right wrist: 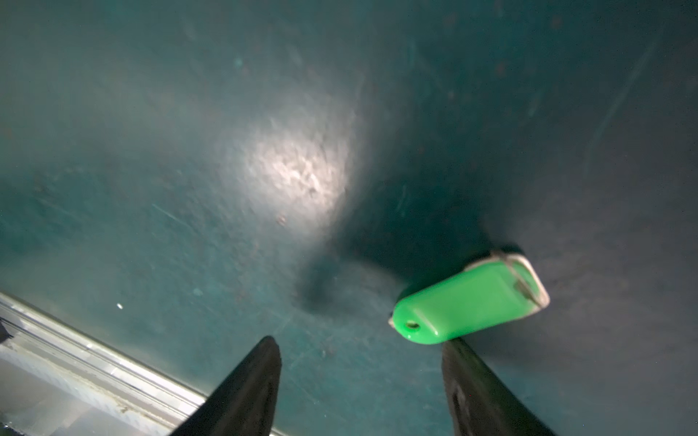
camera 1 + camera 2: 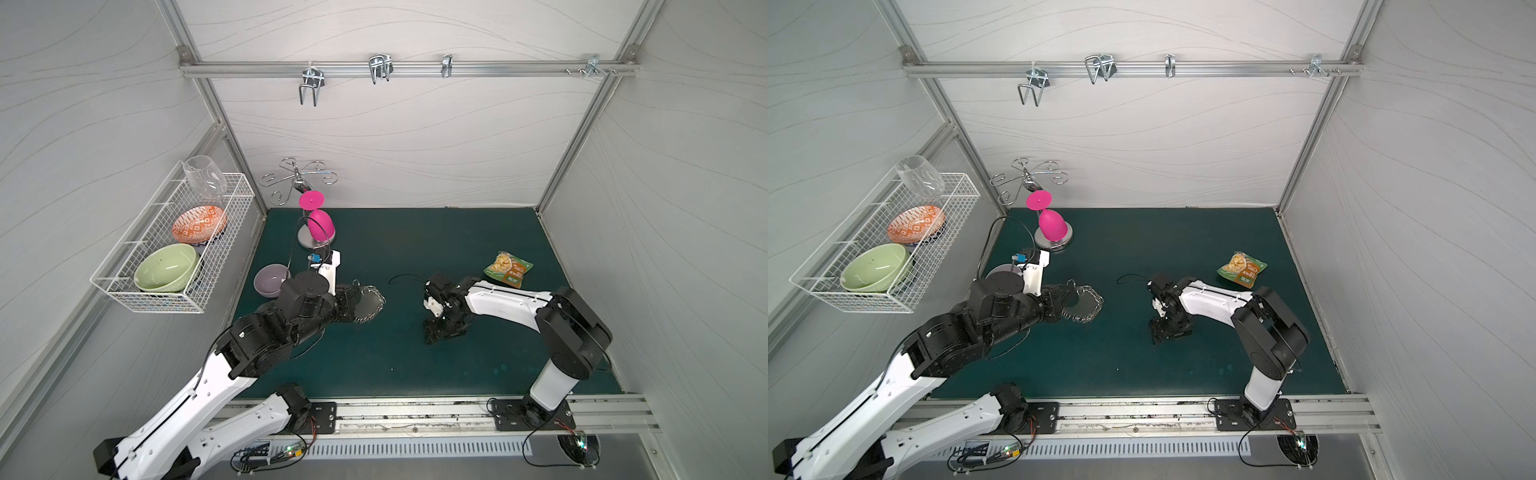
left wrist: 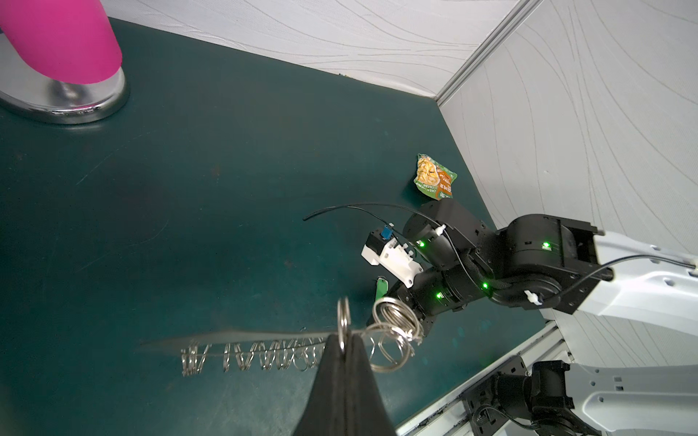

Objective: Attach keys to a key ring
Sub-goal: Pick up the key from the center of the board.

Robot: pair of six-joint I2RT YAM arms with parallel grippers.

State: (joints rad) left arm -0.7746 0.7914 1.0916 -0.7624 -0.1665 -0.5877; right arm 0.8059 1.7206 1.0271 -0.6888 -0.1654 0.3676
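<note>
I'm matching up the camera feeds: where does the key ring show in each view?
Both top views: key ring left of centre, held by the left gripper.
Left wrist: edge-on near the lower edge, clamped at the fingertips.
Right wrist: not in it.
Shared landmark: snack packet, in all but the right wrist.

No text, number or brand can be read in any view. The snack packet (image 2: 508, 269), lying at the far right of the tabletop (image 2: 395, 249), carries printed lettering on its orange-brown panel and along its green border. In both top views and in the left wrist view the characters are too small and blurred to make out.
</note>
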